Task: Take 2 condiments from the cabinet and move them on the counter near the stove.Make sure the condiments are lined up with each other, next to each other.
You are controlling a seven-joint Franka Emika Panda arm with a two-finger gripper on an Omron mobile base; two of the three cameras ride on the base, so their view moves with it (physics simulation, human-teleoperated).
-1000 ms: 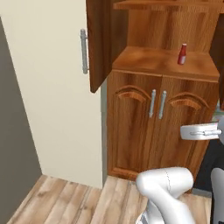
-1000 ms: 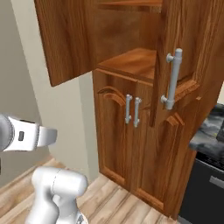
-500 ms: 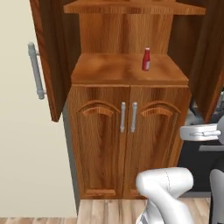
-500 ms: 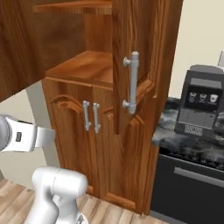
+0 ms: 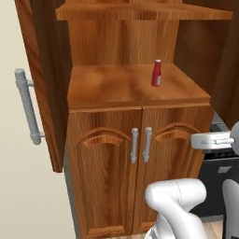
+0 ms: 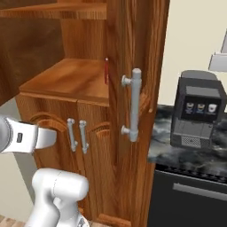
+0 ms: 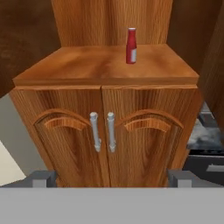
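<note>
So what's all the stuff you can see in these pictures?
red bottle: one, red with a pale label, upright on the cabinet's open shelf, towards the back right.
cabinet: one, reddish-brown wood, upper doors swung open, two arched lower doors shut.
bar handles: two grey ones side by side on the lower doors, one on each upper door.
counter: one, dark marbled stone, right of the cabinet.
coffee machine: one, black, standing on the counter.
robot arm: one, white, in front of the cabinet.
gripper: one, dark tips, jaws wide open, empty.
</note>
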